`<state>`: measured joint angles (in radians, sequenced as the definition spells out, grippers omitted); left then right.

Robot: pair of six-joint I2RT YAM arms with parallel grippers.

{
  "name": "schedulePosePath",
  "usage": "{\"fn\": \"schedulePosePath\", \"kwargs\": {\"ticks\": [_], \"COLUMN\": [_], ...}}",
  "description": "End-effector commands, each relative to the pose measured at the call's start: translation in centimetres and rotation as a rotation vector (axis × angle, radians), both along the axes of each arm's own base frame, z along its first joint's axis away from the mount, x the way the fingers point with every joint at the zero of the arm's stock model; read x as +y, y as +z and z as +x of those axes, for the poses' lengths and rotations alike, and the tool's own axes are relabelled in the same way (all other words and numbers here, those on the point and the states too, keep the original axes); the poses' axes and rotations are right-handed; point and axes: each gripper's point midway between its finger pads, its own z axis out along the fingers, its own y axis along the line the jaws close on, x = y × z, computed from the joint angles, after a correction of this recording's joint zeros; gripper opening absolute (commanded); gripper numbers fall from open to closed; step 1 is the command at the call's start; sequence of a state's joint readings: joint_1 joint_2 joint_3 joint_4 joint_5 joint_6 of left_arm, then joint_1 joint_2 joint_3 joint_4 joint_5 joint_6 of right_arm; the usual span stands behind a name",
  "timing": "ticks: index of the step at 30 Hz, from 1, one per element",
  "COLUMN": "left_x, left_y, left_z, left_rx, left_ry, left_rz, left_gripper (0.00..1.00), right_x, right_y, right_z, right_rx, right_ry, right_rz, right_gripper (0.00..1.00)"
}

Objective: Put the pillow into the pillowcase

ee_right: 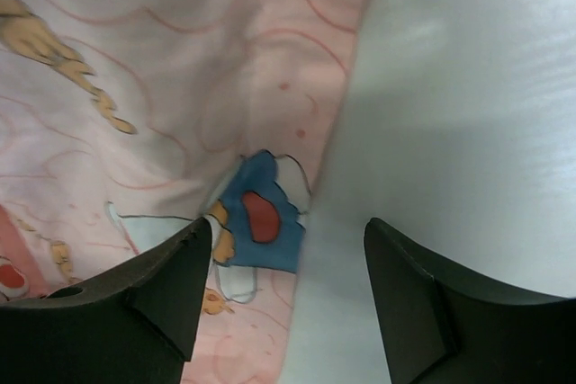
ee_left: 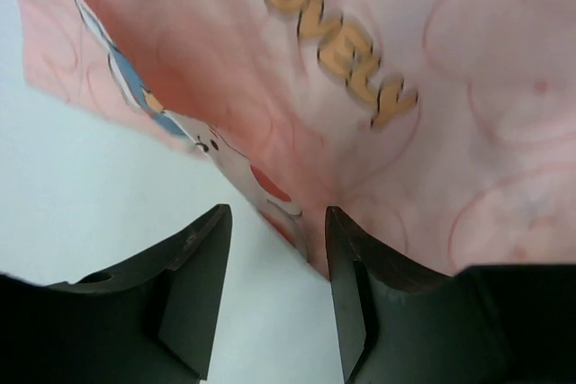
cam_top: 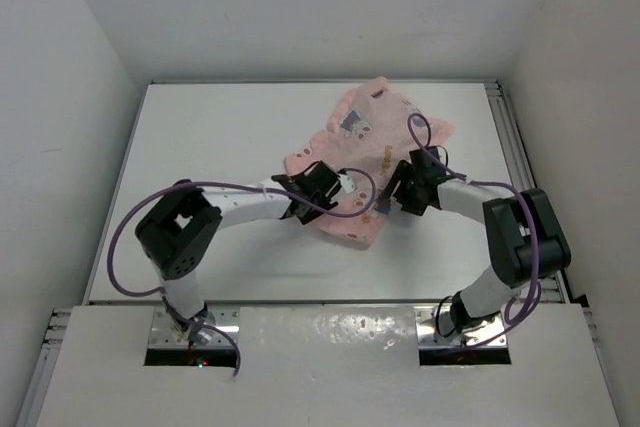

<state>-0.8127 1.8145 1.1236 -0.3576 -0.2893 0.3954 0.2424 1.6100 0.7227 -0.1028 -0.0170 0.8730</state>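
Since an edge must be lifted before anything is stuffed, the left tool (cam_top: 322, 189) is set at the pillowcase's (cam_top: 372, 127) 8 o'clock hem and the right tool (cam_top: 405, 192) at 5 o'clock, both with jaws apart, straddling cloth, nothing clamped. The pillowcase is spread on the tabletop (cam_top: 220, 137) toward 1 o'clock. No pillow is seen; it may be hidden inside. Purple cables (cam_top: 112, 252) loop nearby; nothing else obstructs.
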Motion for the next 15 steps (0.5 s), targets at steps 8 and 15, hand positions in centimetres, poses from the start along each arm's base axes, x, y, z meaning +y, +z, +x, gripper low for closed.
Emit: {"fn": "schedulePosePath", "kwargs": {"ticks": [8,15], "left_x": [9.0,8.7], "left_y": [-0.8,1.5], "left_z": [-5.7,-7.1], "left_rx": [0.055,0.119], "left_ry": [-0.025,-0.061], "left_rz": [0.256,0.222], "left_gripper": [0.43,0.44], "right_x": [1.4,0.9], "right_y": [0.0,1.5], "right_z": [0.2,0.3], "right_rx": [-0.027,-0.063], "right_ry": [0.009,0.033], "right_rz": [0.023,-0.047], "right_gripper": [0.68,0.68]}}
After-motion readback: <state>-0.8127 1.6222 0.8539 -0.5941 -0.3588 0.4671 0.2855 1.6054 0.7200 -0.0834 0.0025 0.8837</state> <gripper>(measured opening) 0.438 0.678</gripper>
